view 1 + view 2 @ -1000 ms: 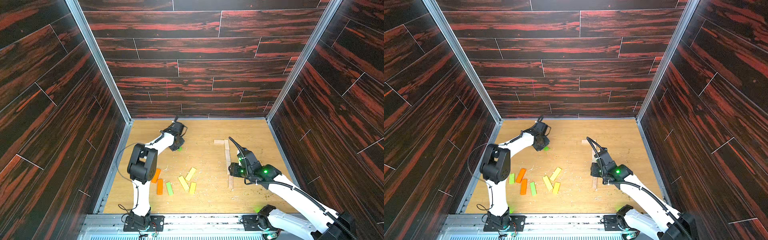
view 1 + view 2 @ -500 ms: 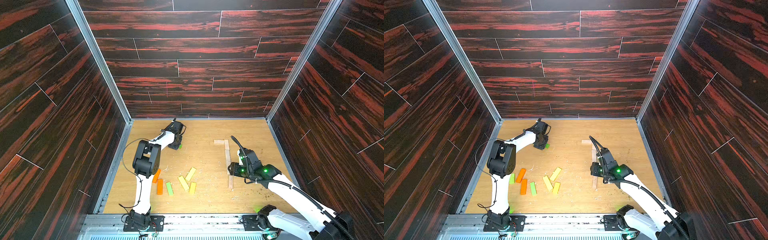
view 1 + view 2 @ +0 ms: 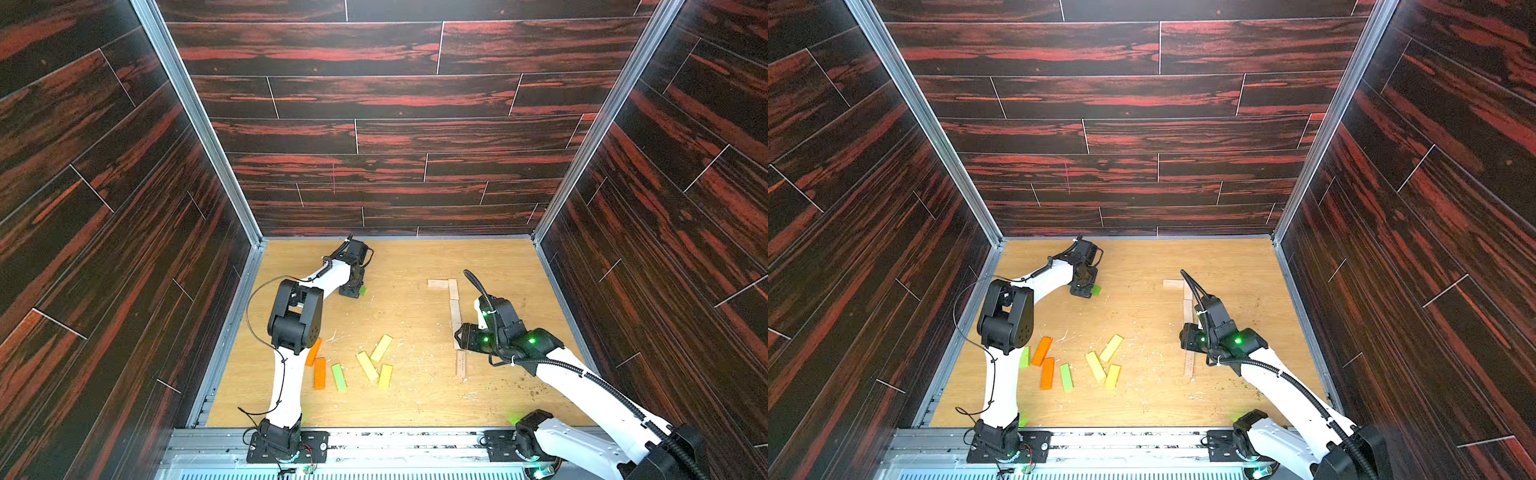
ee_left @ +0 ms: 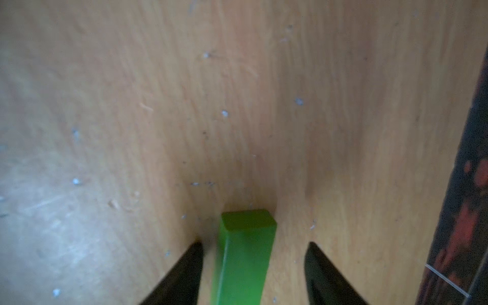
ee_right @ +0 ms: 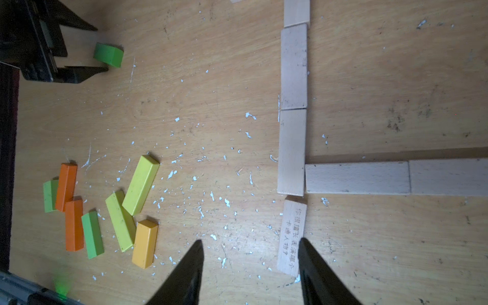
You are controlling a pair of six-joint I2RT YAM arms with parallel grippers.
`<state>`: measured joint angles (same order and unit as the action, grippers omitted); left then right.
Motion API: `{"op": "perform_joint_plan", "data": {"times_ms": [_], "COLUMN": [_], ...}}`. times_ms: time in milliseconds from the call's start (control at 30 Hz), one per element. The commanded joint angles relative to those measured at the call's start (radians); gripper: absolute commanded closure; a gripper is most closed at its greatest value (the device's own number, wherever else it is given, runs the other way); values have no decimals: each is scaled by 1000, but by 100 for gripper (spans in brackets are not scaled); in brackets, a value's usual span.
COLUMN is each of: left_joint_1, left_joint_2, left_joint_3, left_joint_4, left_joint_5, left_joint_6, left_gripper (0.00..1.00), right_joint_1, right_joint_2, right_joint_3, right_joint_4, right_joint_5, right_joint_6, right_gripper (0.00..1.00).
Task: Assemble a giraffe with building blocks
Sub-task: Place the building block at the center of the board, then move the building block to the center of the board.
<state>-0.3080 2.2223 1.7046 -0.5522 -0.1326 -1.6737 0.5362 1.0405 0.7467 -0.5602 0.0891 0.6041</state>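
- The left hand [image 4: 254, 244] was shut a moment ago. Now its fingers are apart, with a gap on each side of the green block [image 4: 244, 266].
- So that block sits free on the table [image 4: 105, 105], well apart from the build.
- The colour blocks [image 3: 368, 366] wait in a heap.
- The pale planks [image 3: 456, 307] look well along.
- The right hand [image 5: 250, 240] hangs there with fingers apart, empty.

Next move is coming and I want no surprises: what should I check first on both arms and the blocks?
1. Left gripper fingers clear of the small green wooden block: ok, gaps both sides.
2. Green block lying flat: ok.
3. Right gripper empty: ok, fingers open.
4. Pale wooden plank with printed writing aligned with the row of plain pale planks: not ok, slightly skewed.
5. Loose orange, yellow and green blocks apart from that row: ok.
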Motion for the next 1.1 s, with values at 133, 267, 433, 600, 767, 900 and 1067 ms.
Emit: {"op": "perform_joint_plan", "data": {"times_ms": [133, 267, 433, 600, 767, 900, 1067], "left_joint_1": [-9, -22, -37, -40, -101, -216, -347], "left_joint_2": [-192, -373, -631, -847, -924, -868, -701], "left_joint_3": [-92, -134, -255, -479, -622, -678, -625], "left_joint_4": [25, 14, -54, -54, -76, -39, -33], "left_joint_5": [-12, -51, -75, -6, 111, 178, 203], "left_joint_6": [41, 169, 425, 652, 859, 956, 1032], "left_gripper": [19, 16, 16, 20, 22, 22, 19], "right_joint_1": [-3, 29, 157, 298, 368, 372, 372], "right_joint_2": [10, 41, 128, 235, 286, 260, 213], "right_joint_3": [22, 51, 106, 157, 174, 157, 150], "right_joint_4": [-24, -27, -15, 29, 56, 33, -34], "right_joint_5": [-25, -8, 67, 98, 105, 145, 206], "right_joint_6": [-4, 20, 75, 144, 195, 206, 197], "right_gripper": [43, 44, 44, 44, 44, 44, 44]}}
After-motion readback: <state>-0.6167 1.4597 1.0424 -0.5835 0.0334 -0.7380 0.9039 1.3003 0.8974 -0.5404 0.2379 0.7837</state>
